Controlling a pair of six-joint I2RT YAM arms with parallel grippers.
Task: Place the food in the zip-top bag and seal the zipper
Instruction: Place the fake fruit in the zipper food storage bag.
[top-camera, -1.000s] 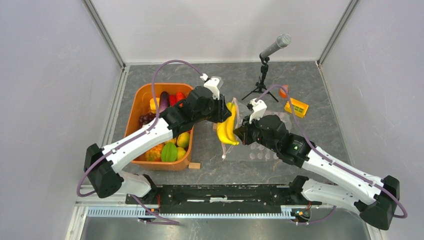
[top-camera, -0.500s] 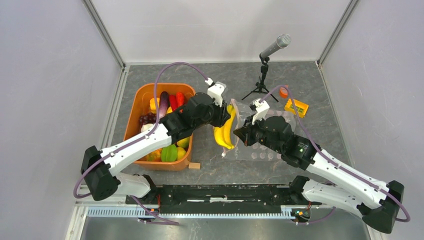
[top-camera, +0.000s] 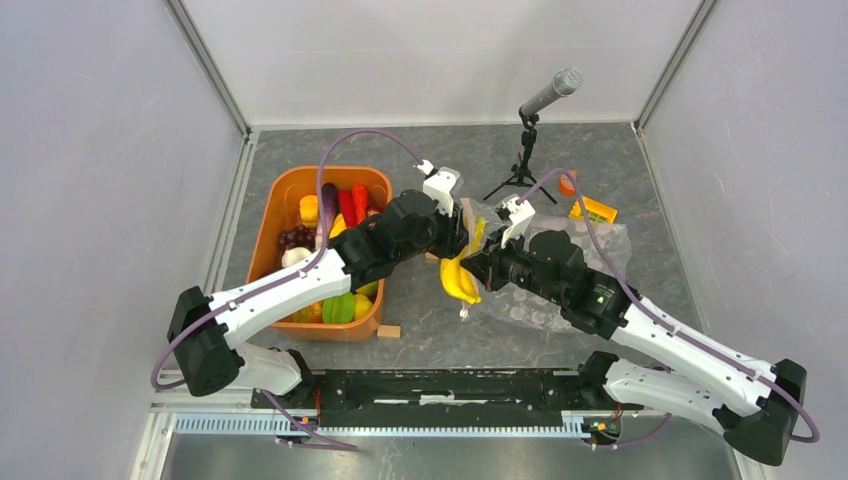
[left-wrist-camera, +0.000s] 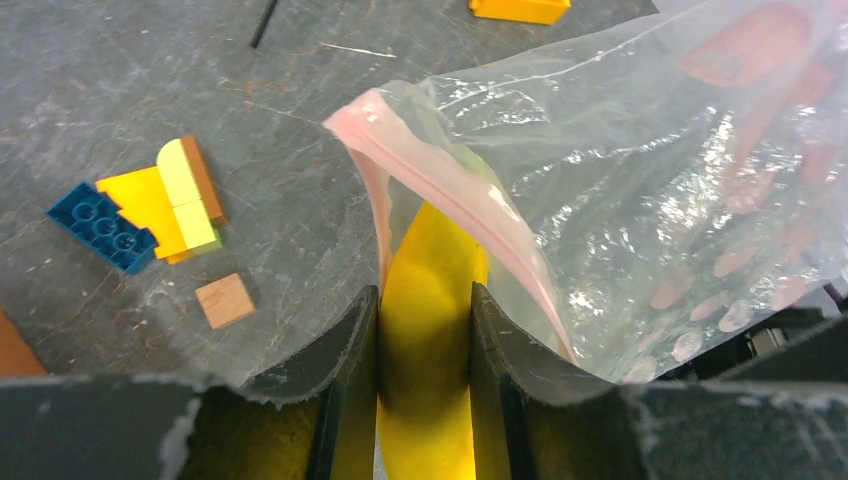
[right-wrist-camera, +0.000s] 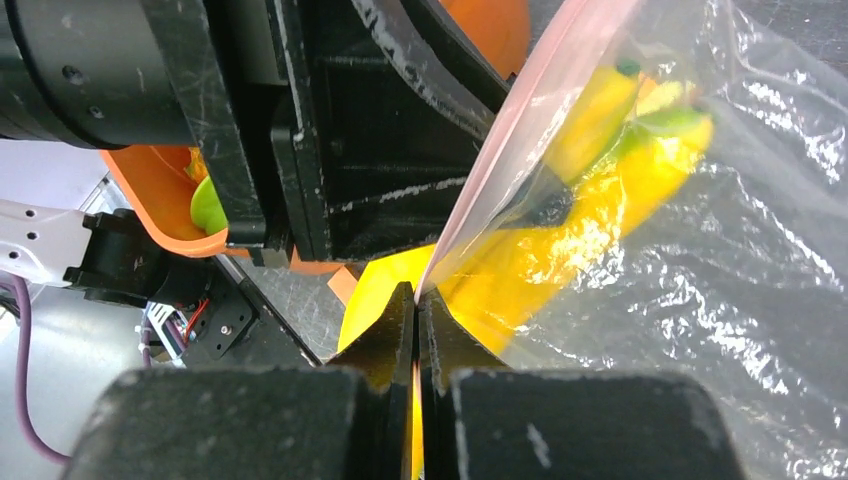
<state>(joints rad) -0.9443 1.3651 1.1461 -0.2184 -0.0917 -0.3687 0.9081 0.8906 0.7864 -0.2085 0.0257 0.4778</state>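
Left arm (top-camera: 280, 290): white shells, black joints.
Right arm (top-camera: 680, 345): same; green light (top-camera: 600, 295) on forearm.
Cables (top-camera: 340, 140): purple, one per arm.
Wrist housings (top-camera: 440, 185): white.
Left gripper (left-wrist-camera: 423, 295): black fingers (left-wrist-camera: 340, 350), scuffed edges.

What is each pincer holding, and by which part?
The left pincer grips the yellow banana by its two sides. The right pincer pinches the zip-top bag by its pink zipper strip at the mouth.
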